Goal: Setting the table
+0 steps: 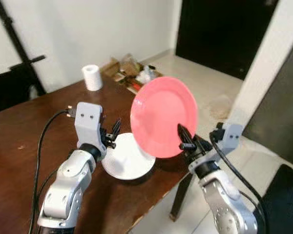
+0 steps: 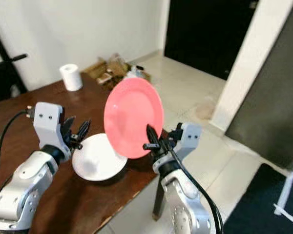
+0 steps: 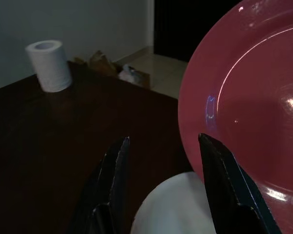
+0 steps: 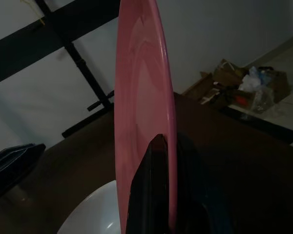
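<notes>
A pink plate (image 1: 163, 116) stands almost on edge in the air above the table's near right corner, with my right gripper (image 1: 184, 137) shut on its lower rim. In the right wrist view the pink plate (image 4: 144, 122) shows edge-on between the black fingers (image 4: 154, 190). A white plate (image 1: 128, 157) lies flat on the dark wooden table (image 1: 34, 141) just below and left of it. My left gripper (image 1: 113, 131) is open, hovering over the white plate's far-left rim, its fingers (image 3: 112, 180) apart with nothing between them.
A white paper roll (image 1: 92, 77) stands at the table's far edge. Beyond it on the tiled floor lies a cardboard box of clutter (image 1: 132, 73). A black stand (image 1: 14, 44) leans against the wall at left. The table's right edge drops off by a leg (image 1: 178, 200).
</notes>
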